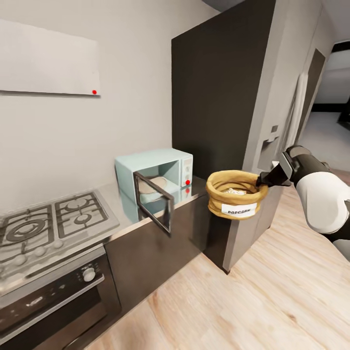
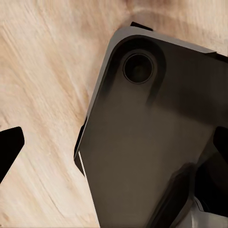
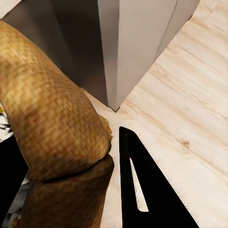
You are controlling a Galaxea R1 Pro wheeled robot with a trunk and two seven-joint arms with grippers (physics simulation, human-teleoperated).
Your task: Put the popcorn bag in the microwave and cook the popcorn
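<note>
popcorn bag [image 1: 236,193] | white side label | dark print, blurred, seems to read "POPCORN"

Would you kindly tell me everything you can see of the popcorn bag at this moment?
The popcorn bag is a squat, bowl-shaped brown sack with a woven, paper-like look, a thick rolled rim and a white label on its side. It is open at the top, with pale popcorn inside. It sits upright in the air, off the countertop, to the right of the open microwave. The right claw grips its rim; in the right wrist view the rim lies beside a dark finger.
</note>
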